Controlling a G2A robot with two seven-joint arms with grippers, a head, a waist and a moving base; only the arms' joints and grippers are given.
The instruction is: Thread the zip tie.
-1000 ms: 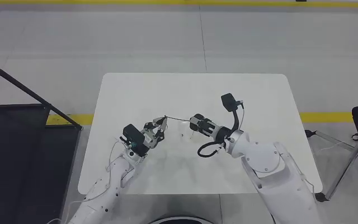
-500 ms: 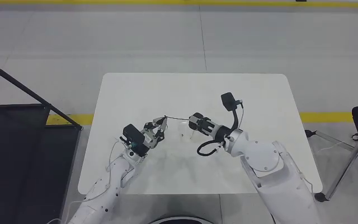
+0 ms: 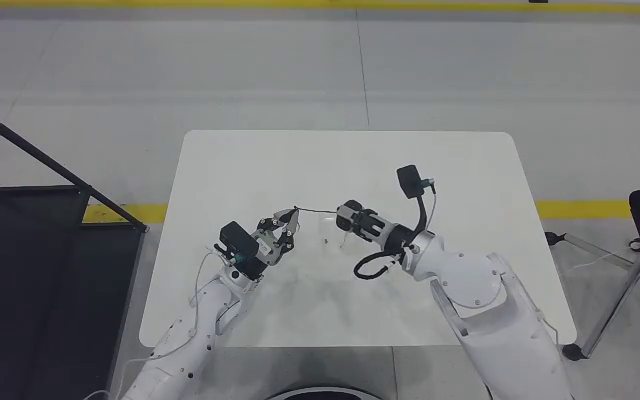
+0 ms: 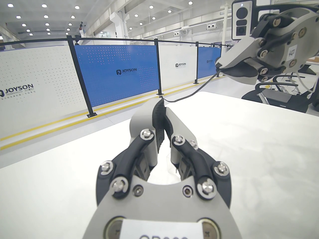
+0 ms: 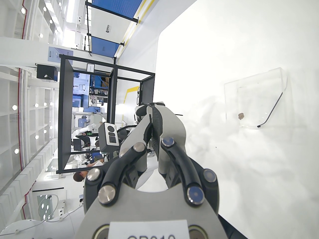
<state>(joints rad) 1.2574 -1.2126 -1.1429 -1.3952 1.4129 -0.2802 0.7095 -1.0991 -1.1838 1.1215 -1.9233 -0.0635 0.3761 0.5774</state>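
A thin black zip tie (image 3: 318,210) spans the gap between my two grippers above the white table (image 3: 450,170). My left gripper (image 3: 291,214) is shut on one end of it; in the left wrist view the closed fingertips (image 4: 161,103) pinch the tie (image 4: 194,91), which curves up to the right gripper (image 4: 220,67). My right gripper (image 3: 343,212) is shut on the other end, and its own view shows its fingers (image 5: 152,115) pressed together. Both grippers hang above the table, a short way apart.
A clear plastic tray (image 5: 281,75) lies flat on the table below the grippers, holding another black zip tie (image 5: 273,110) and a small brown scrap (image 5: 240,116). A black frame (image 3: 60,170) stands off the table's left edge.
The right gripper has edged slightly toward the left gripper, shortening the stretch of tie between them. The left arm has stayed in place.
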